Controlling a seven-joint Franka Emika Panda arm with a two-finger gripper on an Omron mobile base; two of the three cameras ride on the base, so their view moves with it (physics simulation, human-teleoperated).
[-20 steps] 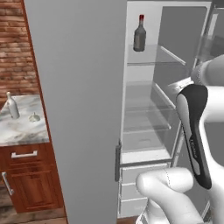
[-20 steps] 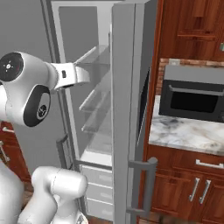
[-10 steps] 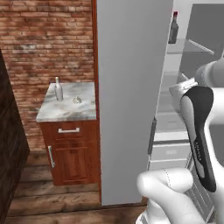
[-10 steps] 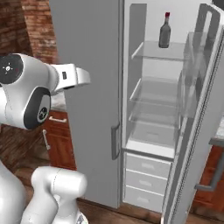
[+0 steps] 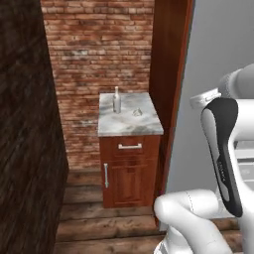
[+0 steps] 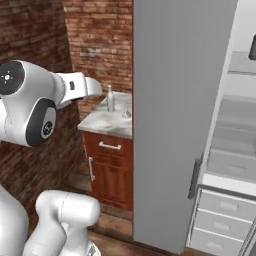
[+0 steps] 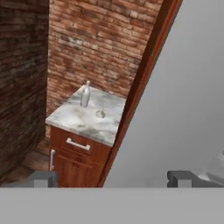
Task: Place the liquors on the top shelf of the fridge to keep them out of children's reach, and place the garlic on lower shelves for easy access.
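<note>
A pale cream liquor bottle (image 7: 85,95) stands upright on a small marble counter (image 7: 78,120), with the garlic (image 7: 100,114) lying just to its right. Both also show from the base, the bottle (image 5: 116,100) (image 6: 110,99) and the garlic (image 5: 137,112) (image 6: 125,114). My gripper (image 7: 111,179) is open and holds nothing, well short of the counter. The fridge (image 6: 225,165) stands open at the right behind its wide grey door (image 6: 180,100). A dark liquor bottle (image 6: 253,47) stands on the top shelf (image 6: 240,66), cut off by the picture's edge. The lower shelves (image 6: 232,135) are bare.
A dark brick wall closes off the left side. The brick wall (image 5: 99,44) runs behind the counter, whose wooden base (image 5: 129,171) has a drawer and a door. White drawers (image 6: 222,220) fill the fridge's bottom. The open door's edge (image 7: 144,83) lies close to the counter's right side.
The whole picture has swung left with the base: the fridge interior has slid off to the right and the marble counter now sits in the middle. The gripper stays open.
</note>
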